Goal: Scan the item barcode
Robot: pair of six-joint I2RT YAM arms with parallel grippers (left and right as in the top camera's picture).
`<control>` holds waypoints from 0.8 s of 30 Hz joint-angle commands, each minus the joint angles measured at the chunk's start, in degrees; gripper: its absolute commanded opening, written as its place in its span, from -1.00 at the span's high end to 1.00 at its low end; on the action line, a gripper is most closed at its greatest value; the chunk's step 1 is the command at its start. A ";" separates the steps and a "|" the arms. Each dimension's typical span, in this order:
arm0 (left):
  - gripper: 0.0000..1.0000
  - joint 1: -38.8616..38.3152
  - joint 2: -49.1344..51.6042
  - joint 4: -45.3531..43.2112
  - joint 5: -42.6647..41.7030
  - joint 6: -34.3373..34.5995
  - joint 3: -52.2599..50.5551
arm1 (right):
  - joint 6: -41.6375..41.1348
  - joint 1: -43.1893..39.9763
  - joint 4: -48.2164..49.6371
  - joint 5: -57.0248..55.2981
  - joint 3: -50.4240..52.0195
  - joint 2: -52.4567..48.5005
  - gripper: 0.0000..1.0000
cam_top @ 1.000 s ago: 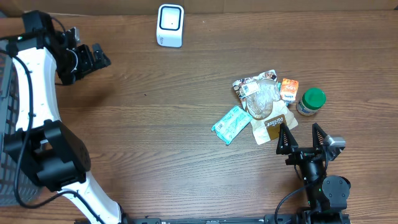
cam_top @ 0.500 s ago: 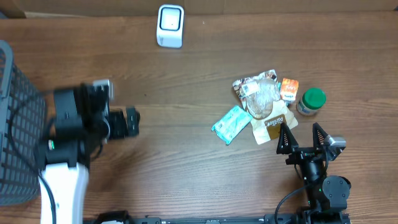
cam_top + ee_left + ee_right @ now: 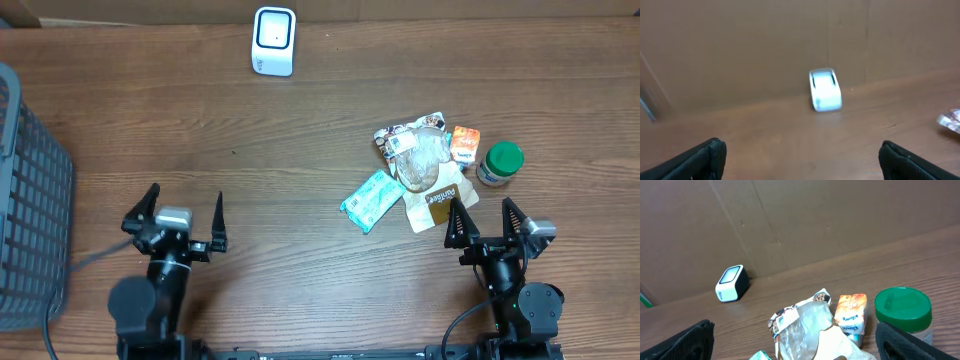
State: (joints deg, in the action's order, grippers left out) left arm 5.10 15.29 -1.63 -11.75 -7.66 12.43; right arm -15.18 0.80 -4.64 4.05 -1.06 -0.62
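Items for scanning are piled right of centre in the overhead frame, on the brown wood-grain tabletop. A crinkled teal foil packet is laid tilted, touching a brown paper pouch topped with clear plastic wrap. A small orange carton and a squat jar with a green lid are set just beside the pouch. Print is seen on pouch and carton. A white rounded-box barcode scanner with a dark face is stood at upper centre-left, well apart from the pile. A grey mesh basket is cut by the left edge. The left fingers are spread wide at lower left, nothing between them. The right fingers are spread wide at lower right, just below the pouch, nothing held.
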 commanded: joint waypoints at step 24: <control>-0.99 0.11 -14.80 4.83 -0.04 -16.98 -12.15 | 0.17 -0.02 0.24 -0.55 0.59 0.46 -1.00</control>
State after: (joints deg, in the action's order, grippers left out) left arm 5.10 0.91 3.20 -11.73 -23.53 0.49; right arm -15.18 0.80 -4.69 4.03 -1.06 -0.62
